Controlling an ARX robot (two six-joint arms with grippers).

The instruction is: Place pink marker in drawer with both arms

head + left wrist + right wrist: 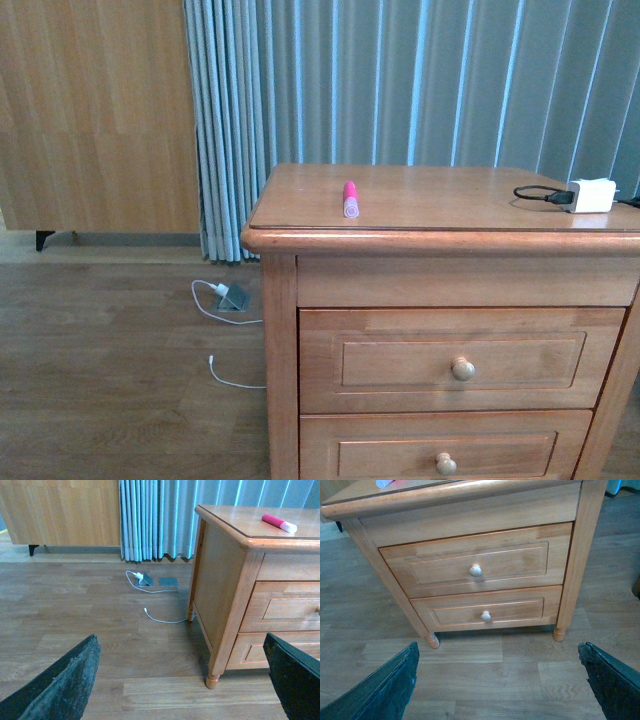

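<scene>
The left gripper (180, 639) has its rough black fingers (65, 680) spread wide, holding nothing, over the brown wood floor (75, 610). The right gripper (498, 647) is wide apart and empty too, facing the shut top drawer (475, 562), honey-coloured wood with a round knob. The short, fat pink marker (350, 198) lies on the smooth, shiny nightstand top (450, 200), well apart from a white charger block (592, 195). Blue-grey curtains (420, 80) hang behind.

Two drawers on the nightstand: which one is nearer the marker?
The upper drawer, directly under the top where the marker lies. The lower drawer sits beneath it. Both are shut.
</scene>
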